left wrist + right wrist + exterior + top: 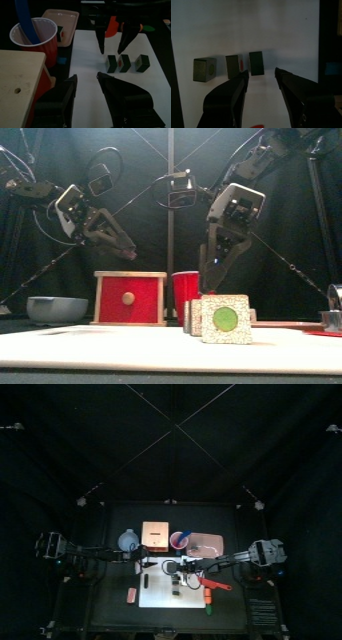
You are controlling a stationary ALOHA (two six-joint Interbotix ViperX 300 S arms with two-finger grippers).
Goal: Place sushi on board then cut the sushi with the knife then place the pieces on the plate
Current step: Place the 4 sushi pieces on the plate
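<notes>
Three dark green sushi pieces (pixel 124 62) stand in a short row on the white cutting board (pixel 160 599); up close they appear as (pixel 233 65) and near and large as (pixel 221 318). My right gripper (pixel 110 45) hangs open just above the row, touching none of the pieces (pixel 261 82). My left gripper (pixel 87 85) is open and empty over the board's left part, short of the pieces. A red knife (pixel 214 584) lies on the board's right side. The blue knife (pixel 23 20) stands in the red cup (pixel 32 37). To the right of it lies the pink tray (pixel 60 17), with one dark block (pixel 61 34) at its edge.
The wooden box with its red drawer front (pixel 130 298) stands behind the board, with the blue-grey bowl (pixel 56 309) to its left. A small pink toy (pixel 132 594) lies left of the board and a green one (pixel 210 608) near its front right corner.
</notes>
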